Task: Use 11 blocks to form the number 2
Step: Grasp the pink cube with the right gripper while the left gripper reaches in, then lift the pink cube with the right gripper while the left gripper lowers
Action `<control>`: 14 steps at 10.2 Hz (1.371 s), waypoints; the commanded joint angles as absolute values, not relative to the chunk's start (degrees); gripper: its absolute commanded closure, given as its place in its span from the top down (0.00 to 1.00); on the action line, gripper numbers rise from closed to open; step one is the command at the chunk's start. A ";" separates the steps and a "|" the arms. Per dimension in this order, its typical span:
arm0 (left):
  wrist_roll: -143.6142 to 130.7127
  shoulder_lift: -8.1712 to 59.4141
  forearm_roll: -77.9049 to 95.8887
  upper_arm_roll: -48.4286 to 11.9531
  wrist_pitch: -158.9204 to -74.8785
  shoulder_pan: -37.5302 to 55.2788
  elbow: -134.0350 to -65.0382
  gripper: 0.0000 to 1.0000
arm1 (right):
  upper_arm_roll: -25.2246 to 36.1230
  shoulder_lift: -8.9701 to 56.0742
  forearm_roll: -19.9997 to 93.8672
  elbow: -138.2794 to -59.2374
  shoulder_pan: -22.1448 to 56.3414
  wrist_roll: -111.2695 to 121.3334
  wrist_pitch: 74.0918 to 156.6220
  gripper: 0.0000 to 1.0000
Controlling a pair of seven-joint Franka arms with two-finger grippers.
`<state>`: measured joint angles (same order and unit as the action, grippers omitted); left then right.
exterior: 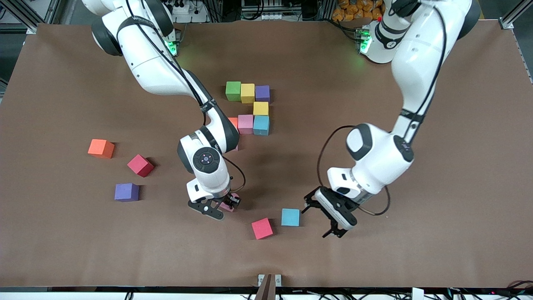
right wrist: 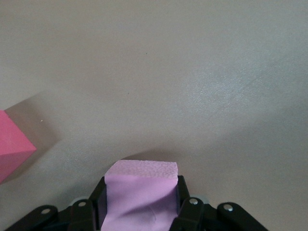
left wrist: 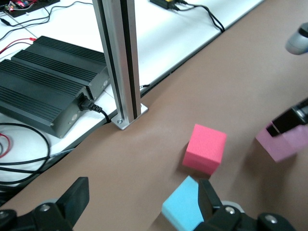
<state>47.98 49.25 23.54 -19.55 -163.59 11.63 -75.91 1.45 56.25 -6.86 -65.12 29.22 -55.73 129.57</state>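
Part of the number 2 lies mid-table: green [exterior: 233, 91], yellow [exterior: 247, 93] and purple [exterior: 262, 93] blocks in a row. Nearer the camera follow a yellow block [exterior: 260, 108], then a pink [exterior: 245, 124] and a light blue block [exterior: 261, 125]. An orange block [exterior: 233, 122] is half hidden by the right arm. My right gripper [exterior: 227, 204] is low at the table, shut on a pink block [right wrist: 142, 192] that dents between its fingers. My left gripper [exterior: 318, 220] stands open beside a loose light blue block [left wrist: 185, 207], which lies outside one finger [left wrist: 209, 199].
A red block [exterior: 262, 228] lies next to the loose light blue one [exterior: 290, 217]. Toward the right arm's end lie orange [exterior: 100, 148], red [exterior: 140, 165] and purple [exterior: 126, 192] blocks. A metal post [left wrist: 120, 62] stands at the table edge nearest the camera.
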 commanded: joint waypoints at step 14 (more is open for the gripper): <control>18.98 62.67 34.50 -3.98 -195.03 28.80 -72.60 1.00 | -6.07 32.43 -7.29 -102.74 28.39 -35.34 137.81 0.00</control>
